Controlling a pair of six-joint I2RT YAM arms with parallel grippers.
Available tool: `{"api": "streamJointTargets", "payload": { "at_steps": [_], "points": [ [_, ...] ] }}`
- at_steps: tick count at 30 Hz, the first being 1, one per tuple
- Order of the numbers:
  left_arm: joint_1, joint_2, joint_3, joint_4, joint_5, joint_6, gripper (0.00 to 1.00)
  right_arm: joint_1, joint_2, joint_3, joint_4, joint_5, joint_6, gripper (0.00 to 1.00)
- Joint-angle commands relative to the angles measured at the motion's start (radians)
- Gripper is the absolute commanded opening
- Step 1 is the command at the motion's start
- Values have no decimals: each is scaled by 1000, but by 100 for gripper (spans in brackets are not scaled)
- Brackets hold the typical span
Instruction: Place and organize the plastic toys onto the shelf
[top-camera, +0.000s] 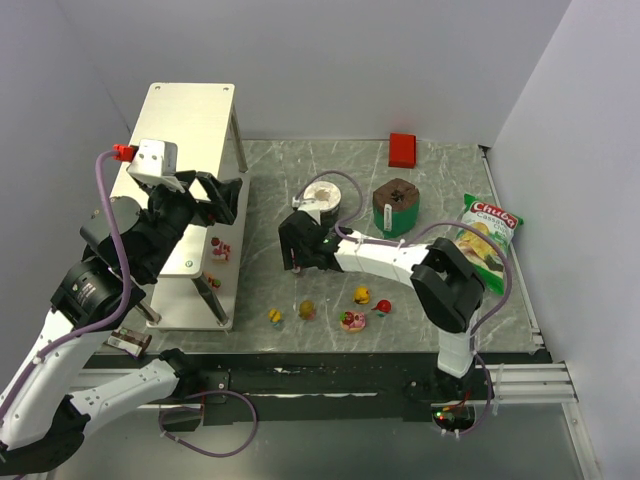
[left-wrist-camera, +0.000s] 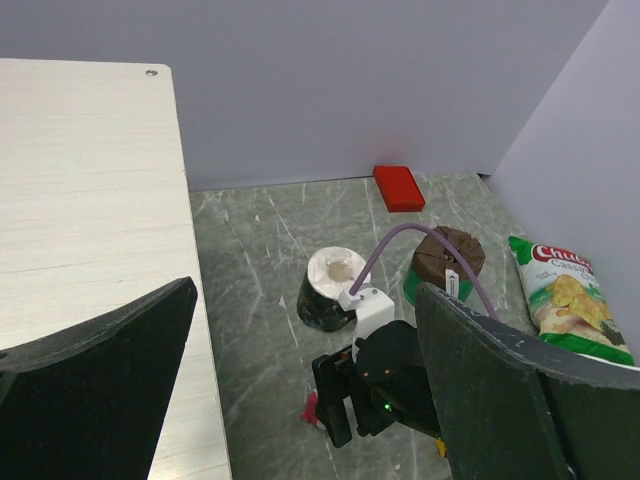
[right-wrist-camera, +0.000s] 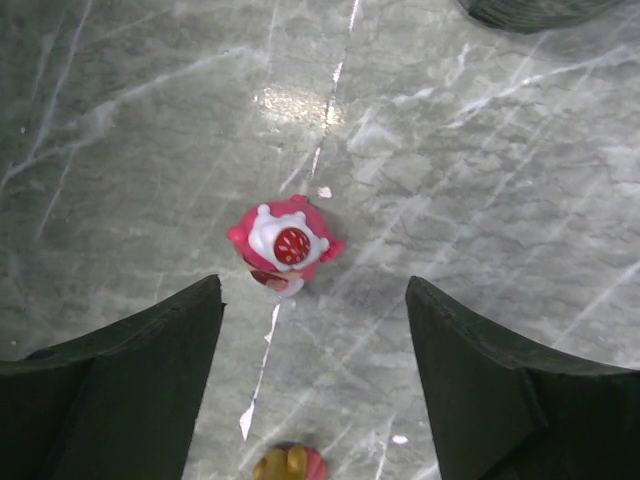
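Note:
The white shelf stands at the left, and one pink toy sits by its right edge. My left gripper hangs open and empty over that edge, its fingers wide apart in its wrist view. My right gripper is open low over the marble. A pink-and-white toy stands just beyond its fingertips, touching neither. A yellow-and-pink toy lies between the fingers at the frame's bottom. Several more toys lie near the front edge: yellow, yellow, pink.
A dark cup with a white lid and a green cup with a brown lid stand behind the right arm. A red block lies by the back wall. A green chip bag lies at the right wall.

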Motion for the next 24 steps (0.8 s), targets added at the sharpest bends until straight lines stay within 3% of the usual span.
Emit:
{"api": "streamJointTargets", "payload": {
  "at_steps": [1, 24],
  "points": [
    [2, 3, 18, 32, -12, 8, 97, 3, 37, 51, 7, 7, -13, 79],
    [2, 0, 22, 20, -18, 8, 96, 3, 129, 138, 3, -21, -36, 64]
  ]
}}
